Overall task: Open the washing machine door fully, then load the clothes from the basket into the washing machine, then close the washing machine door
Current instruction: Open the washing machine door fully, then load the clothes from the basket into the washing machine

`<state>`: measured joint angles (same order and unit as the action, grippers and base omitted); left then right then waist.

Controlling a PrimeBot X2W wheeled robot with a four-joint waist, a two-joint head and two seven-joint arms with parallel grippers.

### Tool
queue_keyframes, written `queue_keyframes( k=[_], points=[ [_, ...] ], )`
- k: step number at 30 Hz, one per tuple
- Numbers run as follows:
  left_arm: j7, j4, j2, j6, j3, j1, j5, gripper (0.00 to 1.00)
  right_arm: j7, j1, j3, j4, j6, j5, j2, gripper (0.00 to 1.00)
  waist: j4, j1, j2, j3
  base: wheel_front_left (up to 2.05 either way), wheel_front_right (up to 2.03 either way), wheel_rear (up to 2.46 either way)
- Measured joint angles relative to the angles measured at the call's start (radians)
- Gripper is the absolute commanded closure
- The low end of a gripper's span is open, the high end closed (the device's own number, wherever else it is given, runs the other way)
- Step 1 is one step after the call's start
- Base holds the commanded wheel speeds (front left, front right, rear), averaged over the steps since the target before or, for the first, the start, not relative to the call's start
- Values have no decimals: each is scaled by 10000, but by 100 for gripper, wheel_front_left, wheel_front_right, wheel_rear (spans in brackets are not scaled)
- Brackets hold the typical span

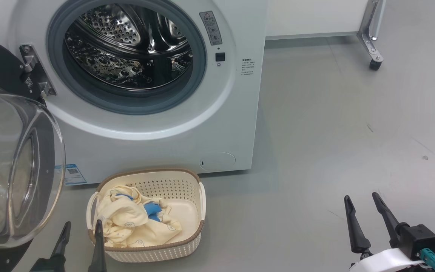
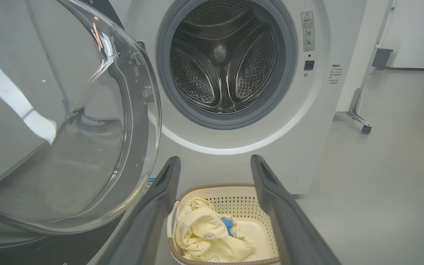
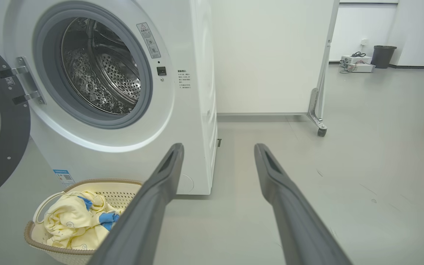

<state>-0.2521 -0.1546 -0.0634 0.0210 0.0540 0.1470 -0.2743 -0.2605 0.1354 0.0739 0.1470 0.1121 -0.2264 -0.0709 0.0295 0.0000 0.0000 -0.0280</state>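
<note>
Door (image 1: 13,170) open, my left claw (image 1: 82,225) (spread wide, empty) hovered by the basket (image 1: 145,172); grabbing the clothes (image 1: 127,221) looked next.

From my left gripper (image 1: 82,226), the basket (image 1: 164,254) sits on the floor (image 1: 315,151) just ahead and to the right, with the clothes (image 1: 127,221) in its left half, the side nearer that gripper. Behind the basket stands the washing machine (image 1: 157,147). The washing machine door (image 1: 13,170) stands swung out on that gripper's left. My right gripper (image 1: 361,204) is well apart, right of the basket.
</note>
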Motion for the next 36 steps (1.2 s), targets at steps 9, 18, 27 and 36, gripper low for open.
queue_keyframes(
  k=[9,18,27,36],
  points=[
    [0,-38,8,-2,46,0,6,0,0,10,-81,-88,0,0,8,0,-54,0,0,19,0,0,0],
    [0,-59,6,-2,81,0,19,0,0,14,-198,-134,0,2,8,0,-86,0,0,16,0,0,0],
    [2,-132,-31,0,121,-1,178,0,0,190,-255,-182,0,2,29,0,-89,0,0,10,9,-9,0],
    [2,-90,-67,17,123,-4,209,0,0,203,-280,-201,0,0,56,0,-81,0,0,54,42,-42,0]
  ],
)
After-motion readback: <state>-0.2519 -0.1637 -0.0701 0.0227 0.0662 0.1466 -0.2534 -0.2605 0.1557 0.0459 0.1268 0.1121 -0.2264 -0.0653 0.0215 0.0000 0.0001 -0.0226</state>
